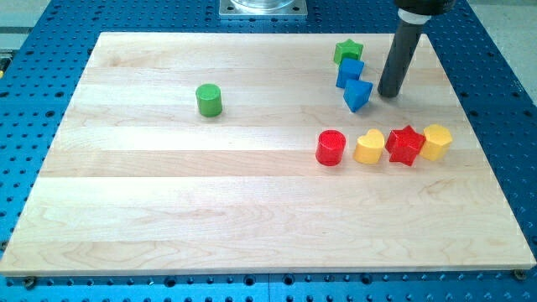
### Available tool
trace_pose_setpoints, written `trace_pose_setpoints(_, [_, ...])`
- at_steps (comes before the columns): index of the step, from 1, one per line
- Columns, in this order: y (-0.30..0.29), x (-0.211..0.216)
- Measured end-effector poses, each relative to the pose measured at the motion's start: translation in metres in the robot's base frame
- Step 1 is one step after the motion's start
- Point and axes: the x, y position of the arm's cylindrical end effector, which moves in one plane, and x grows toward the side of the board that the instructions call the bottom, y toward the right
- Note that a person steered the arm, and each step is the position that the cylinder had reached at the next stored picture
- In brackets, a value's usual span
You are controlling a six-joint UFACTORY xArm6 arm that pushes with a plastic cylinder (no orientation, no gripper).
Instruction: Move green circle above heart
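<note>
The green circle (209, 99), a short cylinder, stands alone on the left half of the wooden board (168, 201). The yellow heart (369, 147) sits at the view's right in a row, between a red circle (331, 148) and a red star (405, 144). My tip (388, 93) rests on the board at the upper right, just right of a blue triangle-like block (357, 94), far to the right of the green circle and above the heart.
A green star (347, 52) and a blue cube (350, 71) stand above the blue triangle-like block. A yellow hexagon-like block (436, 141) ends the row at the right. The board lies on a blue perforated table (25, 126).
</note>
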Motion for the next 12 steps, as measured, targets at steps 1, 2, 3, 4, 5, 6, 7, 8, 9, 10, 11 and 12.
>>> trace_pose_setpoints(1, [-0.004, 0.0])
trace_pose_setpoints(2, [-0.013, 0.0])
trace_pose_setpoints(3, [-0.022, 0.001])
trace_pose_setpoints(4, [-0.009, 0.014])
trace_pose_setpoints(5, [-0.002, 0.02])
trace_pose_setpoints(6, [0.031, 0.027])
trace_pose_setpoints(7, [0.053, -0.069])
trace_pose_setpoints(8, [0.019, -0.145])
trace_pose_setpoints(9, [-0.073, -0.148])
trace_pose_setpoints(10, [-0.188, -0.118])
trace_pose_setpoints(11, [-0.283, -0.029])
trace_pose_setpoints(12, [-0.286, 0.029])
